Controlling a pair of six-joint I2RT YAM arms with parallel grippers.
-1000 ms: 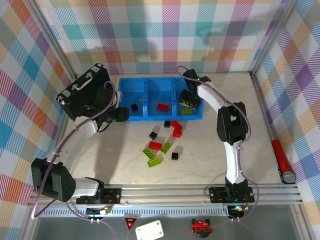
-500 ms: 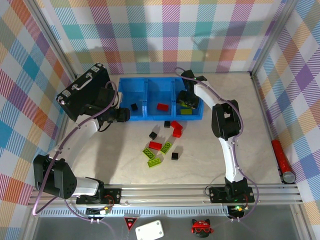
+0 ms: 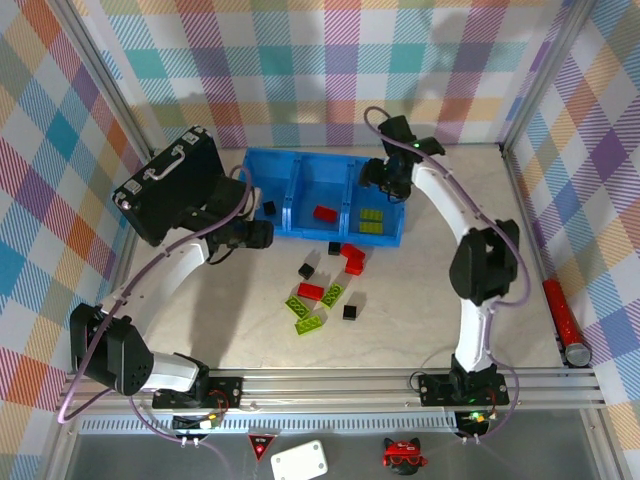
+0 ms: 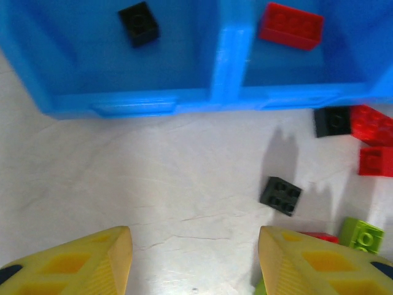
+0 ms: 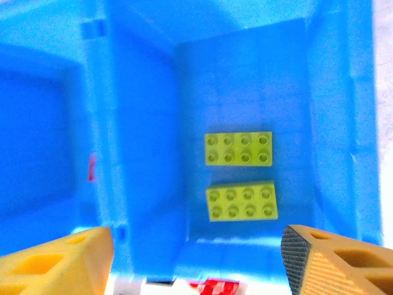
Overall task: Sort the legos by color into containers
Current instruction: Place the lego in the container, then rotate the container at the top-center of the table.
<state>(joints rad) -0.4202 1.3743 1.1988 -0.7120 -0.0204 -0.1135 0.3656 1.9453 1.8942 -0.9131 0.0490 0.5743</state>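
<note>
The blue containers tray (image 3: pixel 289 195) lies at the back of the table. Its left compartment holds a black cube (image 3: pixel 269 210), the middle one a red brick (image 3: pixel 325 213), the right one two lime-green bricks (image 5: pixel 238 149). Loose legos lie in front of it: red (image 3: pixel 352 255), black (image 3: pixel 306 269), green (image 3: pixel 309 322). My left gripper (image 4: pixel 193 258) is open over bare table just in front of the tray's left compartment, with a black cube (image 4: pixel 280 195) ahead to its right. My right gripper (image 5: pixel 196 252) is open and empty above the right compartment.
A black briefcase (image 3: pixel 165 185) leans at the tray's left end, close behind my left arm. A red cylinder (image 3: pixel 563 310) lies by the right wall. Metal frame posts and checked walls close in the table on three sides.
The right gripper has let go of a green brick in the right compartment and risen toward the back. The left gripper has shifted right, along the tray's front.
</note>
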